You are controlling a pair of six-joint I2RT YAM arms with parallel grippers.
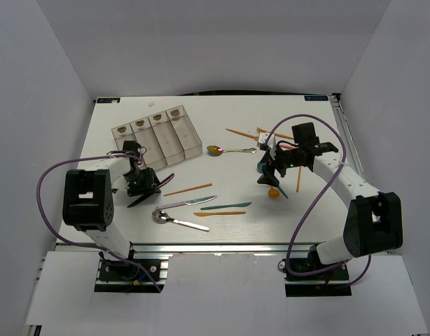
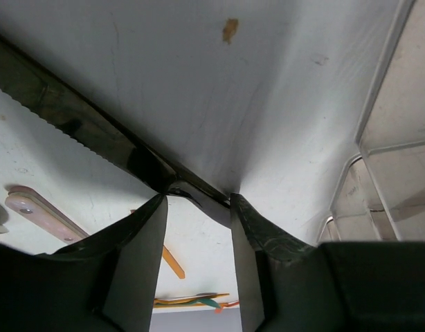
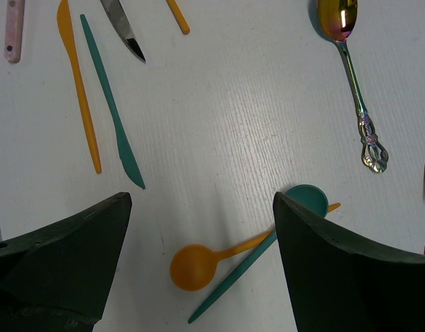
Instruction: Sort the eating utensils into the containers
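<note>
The containers, four clear bins in a row, stand at the back left; their walls show in the left wrist view. My left gripper sits just in front of them, closing on a black serrated knife that spans its fingertips. My right gripper is open above an orange spoon and a teal spoon that cross each other on the table. Neither is touched.
A rainbow metal spoon lies mid-table. A teal knife, orange knife, pink-handled metal knife, silver spoon and orange stick lie near the front. More orange utensils lie back right.
</note>
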